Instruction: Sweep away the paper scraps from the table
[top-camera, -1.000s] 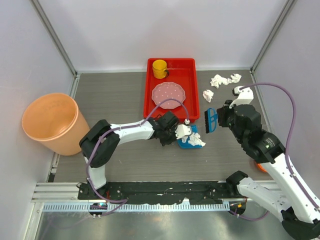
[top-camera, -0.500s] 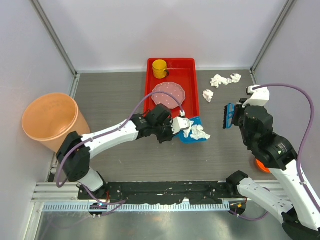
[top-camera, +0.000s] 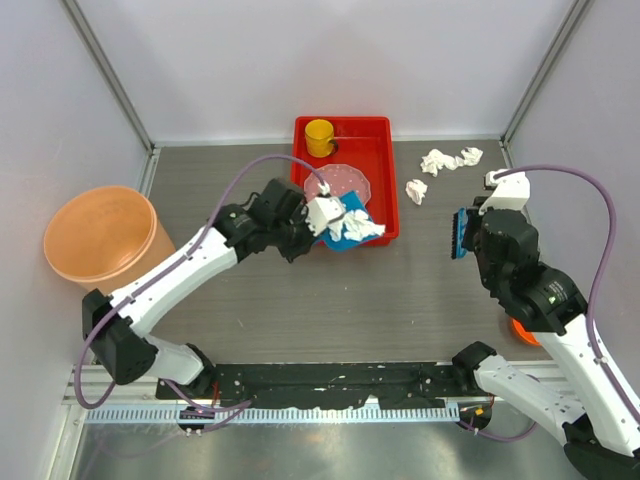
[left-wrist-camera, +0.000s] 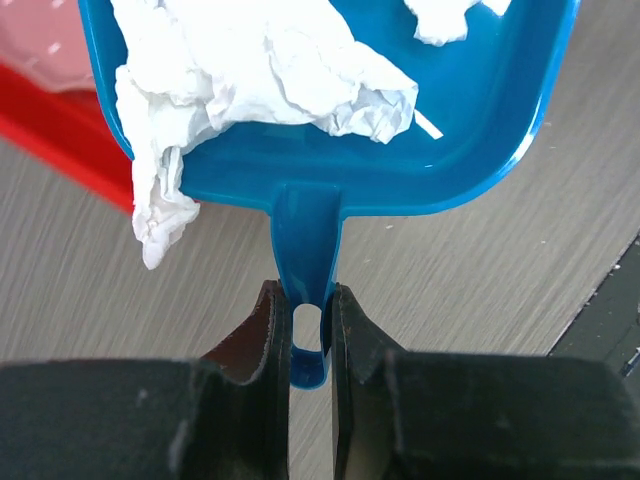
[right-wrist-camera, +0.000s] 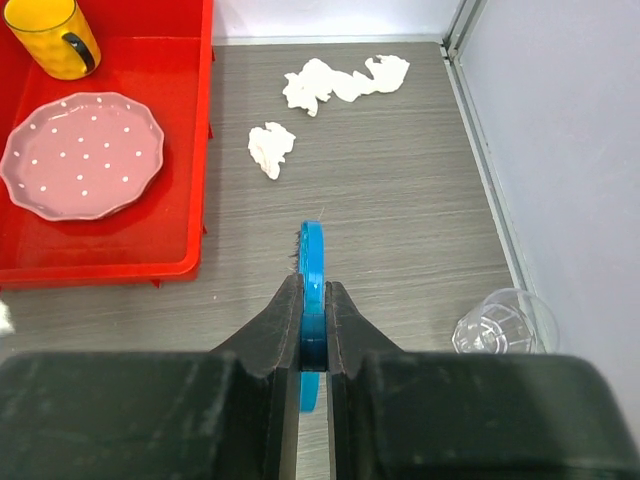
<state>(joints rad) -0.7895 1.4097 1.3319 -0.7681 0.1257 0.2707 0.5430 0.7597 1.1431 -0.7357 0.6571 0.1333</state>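
Observation:
My left gripper (top-camera: 318, 213) is shut on the handle of a blue dustpan (top-camera: 345, 226), held over the front edge of the red tray (top-camera: 392, 200). Crumpled white paper scraps (left-wrist-camera: 270, 70) lie in the dustpan (left-wrist-camera: 480, 110); one hangs over its left rim. The left gripper (left-wrist-camera: 310, 320) pinches the handle loop. My right gripper (right-wrist-camera: 313, 300) is shut on a blue brush (right-wrist-camera: 312, 255), held above the table (top-camera: 400, 290) at the right (top-camera: 459, 232). Three scraps lie on the table at the back right: one (top-camera: 416, 190) beside the tray, two (top-camera: 437, 161) (top-camera: 470, 155) near the wall.
The red tray (right-wrist-camera: 100, 262) holds a pink dotted plate (right-wrist-camera: 82, 155) and a yellow mug (right-wrist-camera: 55, 35). An orange bin (top-camera: 100, 245) stands at the left wall. A clear cup (right-wrist-camera: 505, 322) sits near the right rail.
My left arm has carried the dustpan with its scraps up and to the left, from the table by the tray's front right corner to over the tray's front edge. The right gripper with the brush moved right.

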